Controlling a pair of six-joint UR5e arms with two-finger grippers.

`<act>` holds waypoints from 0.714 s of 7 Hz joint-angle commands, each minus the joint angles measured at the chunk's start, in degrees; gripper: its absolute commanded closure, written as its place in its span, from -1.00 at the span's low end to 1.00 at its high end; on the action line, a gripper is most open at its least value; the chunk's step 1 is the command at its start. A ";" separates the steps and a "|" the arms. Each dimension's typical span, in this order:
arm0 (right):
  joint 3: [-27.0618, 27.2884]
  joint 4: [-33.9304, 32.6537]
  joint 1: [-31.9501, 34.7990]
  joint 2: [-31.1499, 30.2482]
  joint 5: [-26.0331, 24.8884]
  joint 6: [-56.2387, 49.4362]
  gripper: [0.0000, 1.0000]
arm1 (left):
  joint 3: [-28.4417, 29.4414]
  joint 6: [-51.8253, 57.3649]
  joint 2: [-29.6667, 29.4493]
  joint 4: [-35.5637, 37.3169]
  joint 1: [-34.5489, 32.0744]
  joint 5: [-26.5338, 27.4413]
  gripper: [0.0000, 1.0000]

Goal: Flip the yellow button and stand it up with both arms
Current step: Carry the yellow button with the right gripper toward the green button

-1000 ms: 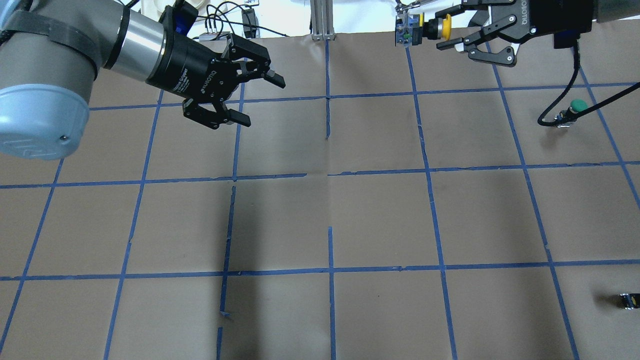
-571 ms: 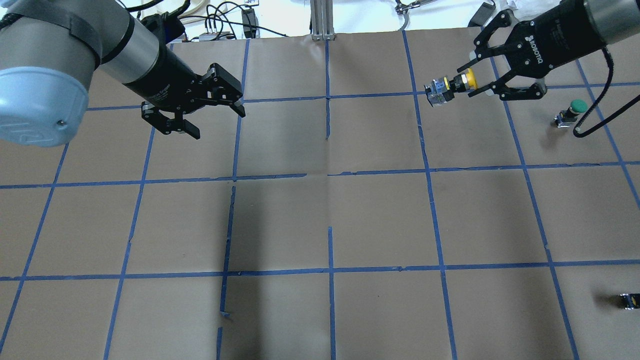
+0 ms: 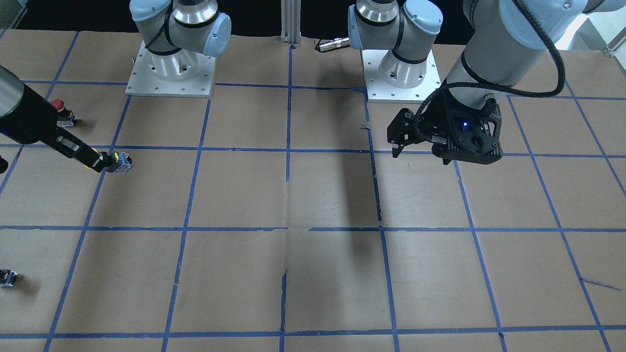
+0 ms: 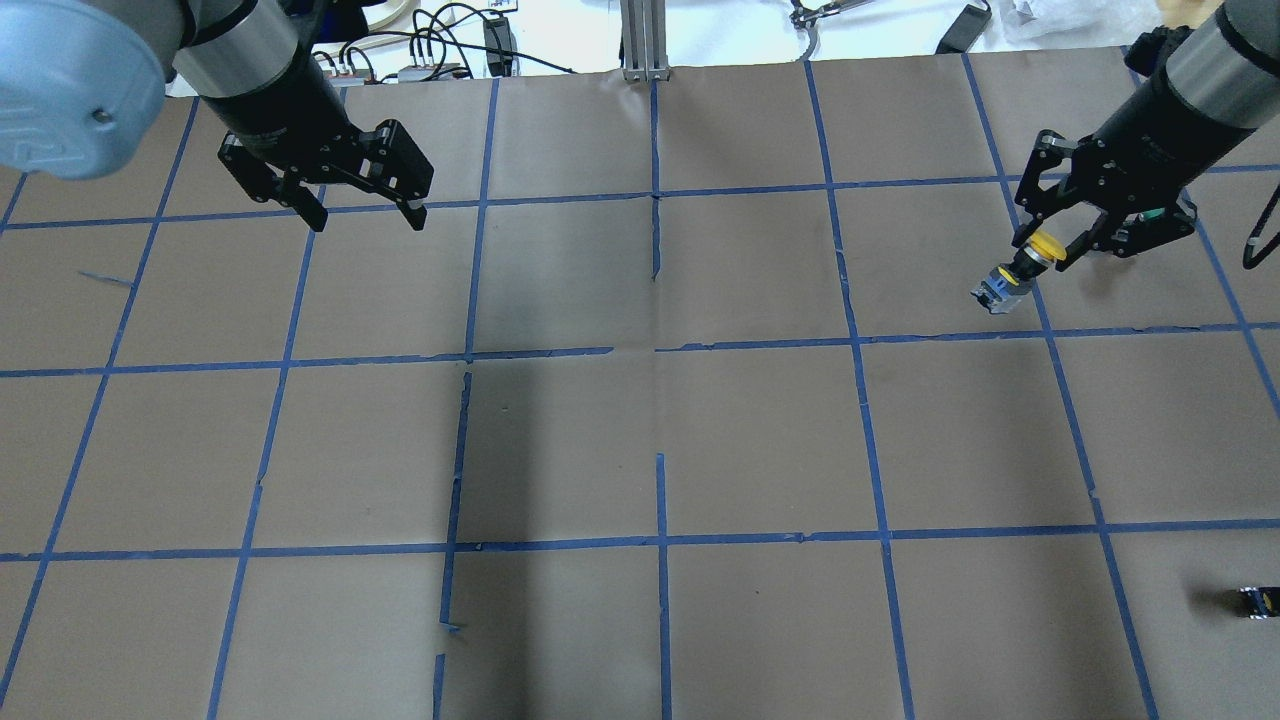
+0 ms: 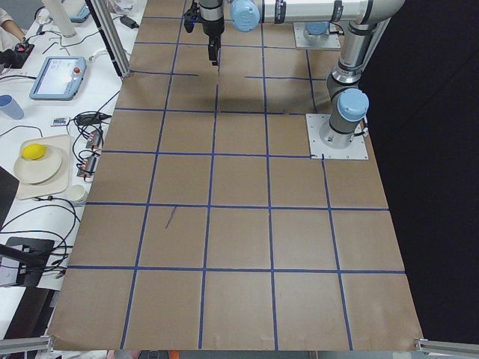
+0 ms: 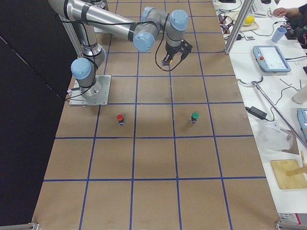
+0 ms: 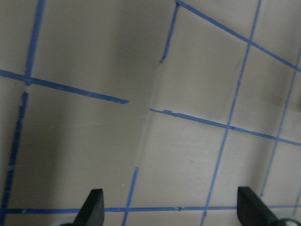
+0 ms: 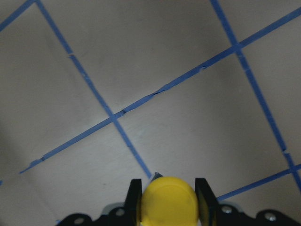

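Right gripper (image 4: 1048,246): fingers closed on the cap of the yellow button (image 4: 1018,272); black linkage bars splayed behind the tips.
Yellow button, place: carried at the table's far right, over a blue tape line; tilted, with the cap toward the wrist and the base lowest. Whether the base meets the paper cannot be told.
Yellow button, make: smooth domed yellow cap, black collar, blocky grey-blue base.
Left gripper (image 4: 368,215): jaws spread wide with nothing between them; it hangs over the far left squares.
Hidden, right wrist view: only the cap (image 8: 169,203) shows between the two fingers; collar and base lie behind it.
Green button (image 6: 194,116): covered by the right gripper from overhead, apart from a green sliver.
Red button (image 3: 59,104): close beside the right arm's dark wrist in the front-facing view.
Dark block (image 4: 1256,600): at the frame's right edge, too small for detail.
Table cover (image 4: 760,440): matte brown paper, creased, gridded in blue tape with gaps and torn ends.
Change: a moment earlier the button lay near level, farther left; the green button stood in plain sight; the left gripper was nearer centre.
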 commanded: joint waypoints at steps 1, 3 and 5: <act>0.28 -2.43 -4.19 2.03 -11.08 2.03 0.94 | -0.28 3.27 0.67 -0.28 -4.03 2.40 -0.99; 0.37 -9.97 -6.34 7.37 -20.98 11.73 0.94 | -0.12 3.54 0.43 0.25 -2.39 5.11 -0.99; 0.46 -15.17 -6.51 11.08 -27.00 16.44 0.93 | 0.40 3.54 0.78 -0.54 -2.29 7.68 -0.99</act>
